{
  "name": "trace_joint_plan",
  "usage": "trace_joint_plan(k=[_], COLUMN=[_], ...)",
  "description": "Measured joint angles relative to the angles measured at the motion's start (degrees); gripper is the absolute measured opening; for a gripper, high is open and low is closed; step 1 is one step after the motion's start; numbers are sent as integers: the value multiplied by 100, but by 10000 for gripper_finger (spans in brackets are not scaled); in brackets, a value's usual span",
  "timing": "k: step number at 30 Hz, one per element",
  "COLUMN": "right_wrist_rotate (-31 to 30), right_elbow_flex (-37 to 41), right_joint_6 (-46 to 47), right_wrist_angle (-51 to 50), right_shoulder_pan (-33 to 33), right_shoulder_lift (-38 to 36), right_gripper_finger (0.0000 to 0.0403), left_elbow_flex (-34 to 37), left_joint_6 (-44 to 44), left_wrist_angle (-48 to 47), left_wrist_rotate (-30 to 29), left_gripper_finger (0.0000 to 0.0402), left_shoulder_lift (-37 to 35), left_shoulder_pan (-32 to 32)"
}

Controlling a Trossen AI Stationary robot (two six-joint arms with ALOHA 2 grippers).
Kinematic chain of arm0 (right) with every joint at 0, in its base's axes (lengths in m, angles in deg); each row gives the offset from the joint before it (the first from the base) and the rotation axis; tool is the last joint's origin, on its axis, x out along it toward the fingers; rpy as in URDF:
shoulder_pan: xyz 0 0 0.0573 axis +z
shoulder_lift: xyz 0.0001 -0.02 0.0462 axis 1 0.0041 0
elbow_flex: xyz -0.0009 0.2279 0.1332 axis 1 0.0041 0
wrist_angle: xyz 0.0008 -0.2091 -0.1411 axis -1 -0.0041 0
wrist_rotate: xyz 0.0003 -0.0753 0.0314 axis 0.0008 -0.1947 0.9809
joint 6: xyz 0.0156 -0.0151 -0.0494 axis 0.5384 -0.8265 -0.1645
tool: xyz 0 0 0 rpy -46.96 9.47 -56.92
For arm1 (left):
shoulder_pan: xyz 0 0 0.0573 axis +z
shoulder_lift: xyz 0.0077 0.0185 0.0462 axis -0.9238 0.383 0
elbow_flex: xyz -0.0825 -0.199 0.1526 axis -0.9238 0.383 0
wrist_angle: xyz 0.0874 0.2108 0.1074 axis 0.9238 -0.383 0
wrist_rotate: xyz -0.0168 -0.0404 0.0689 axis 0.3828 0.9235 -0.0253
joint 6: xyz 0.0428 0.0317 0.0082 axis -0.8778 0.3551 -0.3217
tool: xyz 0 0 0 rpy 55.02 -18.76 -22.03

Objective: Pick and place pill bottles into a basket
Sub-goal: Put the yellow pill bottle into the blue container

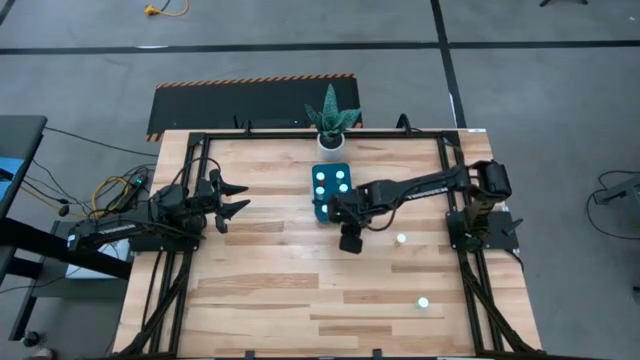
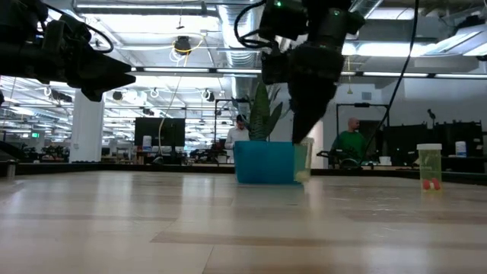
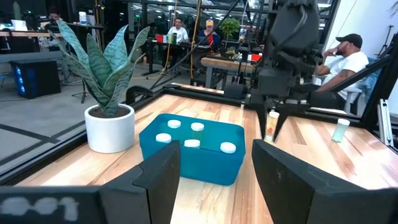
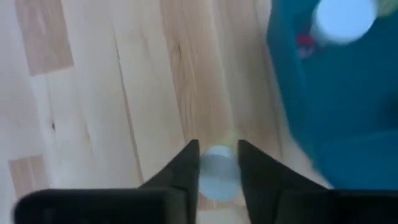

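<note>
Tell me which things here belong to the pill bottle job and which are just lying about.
Job:
basket, bottles inside
bottle in right tool, beside the basket
two loose bottles on the table

Lying about:
plant in white pot
left tool, open, waiting
</note>
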Motion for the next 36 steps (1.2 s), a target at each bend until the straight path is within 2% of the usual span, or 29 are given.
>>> trace_joint_plan(k=[4, 12, 18, 24, 28, 31, 36], right_wrist_rotate=[2, -24, -244, -439, -919, -966, -901], right_elbow_flex=[-523, -2169, -2920, -2933, -2720, -2120, -572], right_joint_6=[-290, -1050, -1240, -1160, -299, 274, 1064], right_wrist_angle=[-469, -1339, -2240, -3357, -3830, -3805, -3009], right_shoulder_pan=[-58, -302, -626, -1139, -1650, -2153, -2875], right_shoulder_lift=[0, 0, -11, -110, -111, -224, -1064], right_gripper_finger=[49, 3, 2, 3, 1, 5, 17], left_elbow_flex=[0, 0, 0, 0, 0, 0, 0], left_joint_6=[2, 1, 0, 0, 0, 0, 0], left_wrist_angle=[1, -1, -1, -1, -1, -1, -1], left_wrist_rotate=[0, 0, 0, 0, 0, 0, 0], left_gripper_finger=[188, 188, 188, 188, 188, 188, 188], left_shoulder_lift=[1, 0, 0, 2, 0, 1, 1], left_shoulder_pan=[-1, 1, 0, 1, 0, 1, 0])
